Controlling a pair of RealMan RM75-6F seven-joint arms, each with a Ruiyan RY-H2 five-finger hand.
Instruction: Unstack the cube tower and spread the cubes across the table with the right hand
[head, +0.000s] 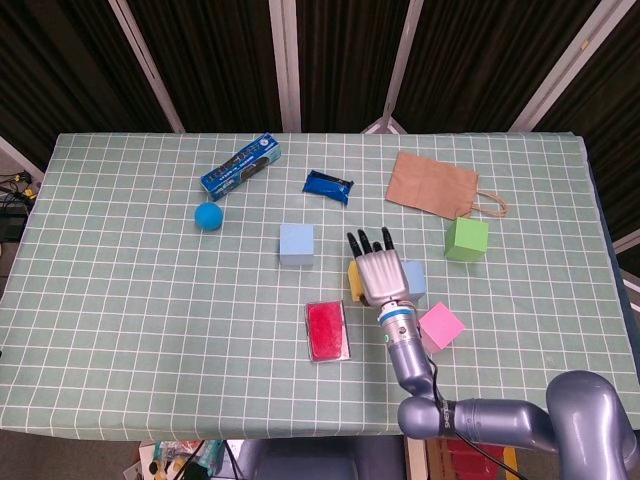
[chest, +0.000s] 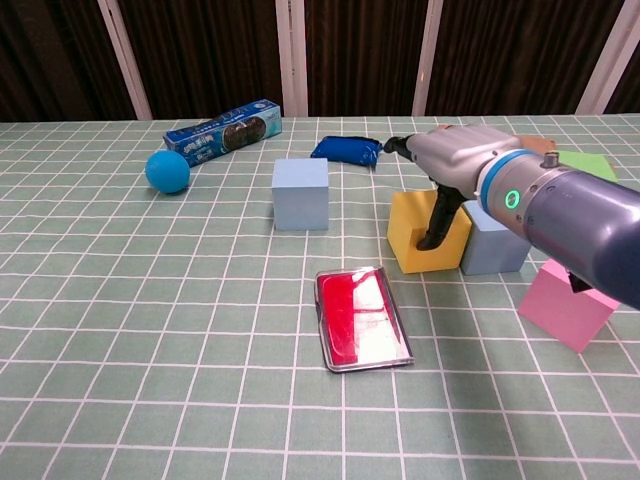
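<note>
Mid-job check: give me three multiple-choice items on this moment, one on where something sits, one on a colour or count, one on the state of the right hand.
1. Where is the red tray?
A. beside the paper bag
B. in front of the yellow cube, nearer the robot
C. on the green cube

2. How many cubes are light blue?
A. one
B. two
C. three

3. The right hand is:
A. holding the blue ball
B. over the yellow cube, a finger down its front
C. resting on the pink cube

Answers:
1 B, the tray lies just below and left of the yellow cube in the head view.
2 B, one stands alone, another sits beside the yellow cube.
3 B, the chest view shows this.
</note>
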